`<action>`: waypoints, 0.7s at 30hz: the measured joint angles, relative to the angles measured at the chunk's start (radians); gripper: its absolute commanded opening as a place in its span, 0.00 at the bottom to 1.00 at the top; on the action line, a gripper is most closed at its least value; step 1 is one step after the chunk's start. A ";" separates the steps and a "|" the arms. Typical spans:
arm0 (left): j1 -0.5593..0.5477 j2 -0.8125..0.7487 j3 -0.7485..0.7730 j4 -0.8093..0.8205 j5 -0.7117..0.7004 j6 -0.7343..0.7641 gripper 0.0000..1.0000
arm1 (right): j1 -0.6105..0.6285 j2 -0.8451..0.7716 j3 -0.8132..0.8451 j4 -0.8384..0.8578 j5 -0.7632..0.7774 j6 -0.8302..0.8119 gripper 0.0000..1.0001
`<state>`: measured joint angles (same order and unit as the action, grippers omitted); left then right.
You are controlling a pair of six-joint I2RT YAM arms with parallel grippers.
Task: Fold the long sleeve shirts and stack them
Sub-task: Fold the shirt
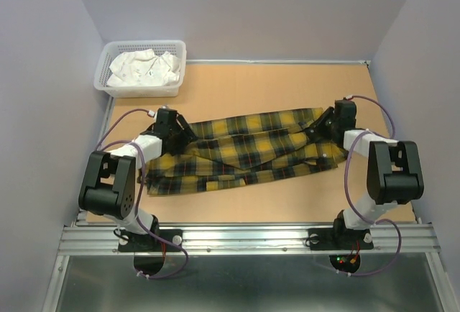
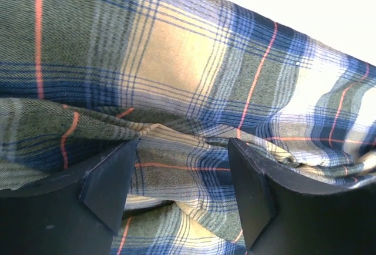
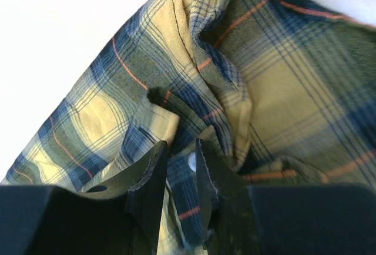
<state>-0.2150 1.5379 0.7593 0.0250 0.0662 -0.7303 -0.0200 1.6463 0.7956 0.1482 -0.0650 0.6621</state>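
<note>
Brown counter (image 1: 287, 89), yellow plaid shirt (image 1: 244, 150) lying crumpled across mid-frame, white basket (image 1: 180, 64) of pale cloth (image 1: 144, 67) upper left, left gripper (image 2: 182, 170) spread wide over a fold at the shirt's left end, right gripper (image 3: 181, 155) partly open over fabric at its right end.

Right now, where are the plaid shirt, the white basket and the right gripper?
plaid shirt (image 1: 244, 147), top view, middle of its body.
white basket (image 1: 140, 91), top view, its near wall.
right gripper (image 3: 181, 149), right wrist view, between its fingertips.
</note>
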 measured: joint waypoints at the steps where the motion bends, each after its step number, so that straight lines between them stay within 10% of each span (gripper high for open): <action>1: 0.001 -0.004 0.000 -0.009 -0.003 0.000 0.80 | 0.000 -0.026 0.002 -0.032 0.010 -0.005 0.32; 8: 0.008 -0.156 -0.002 -0.169 -0.093 0.011 0.89 | 0.014 -0.136 0.075 -0.203 0.008 -0.097 0.33; 21: 0.008 -0.159 -0.029 -0.242 -0.177 -0.002 0.90 | 0.357 -0.050 0.233 -0.404 0.008 -0.310 0.76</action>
<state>-0.2073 1.3788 0.7300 -0.2169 -0.1112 -0.7326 0.3367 1.5959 1.0286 -0.2554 -0.0566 0.3523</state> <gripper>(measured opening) 0.898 0.741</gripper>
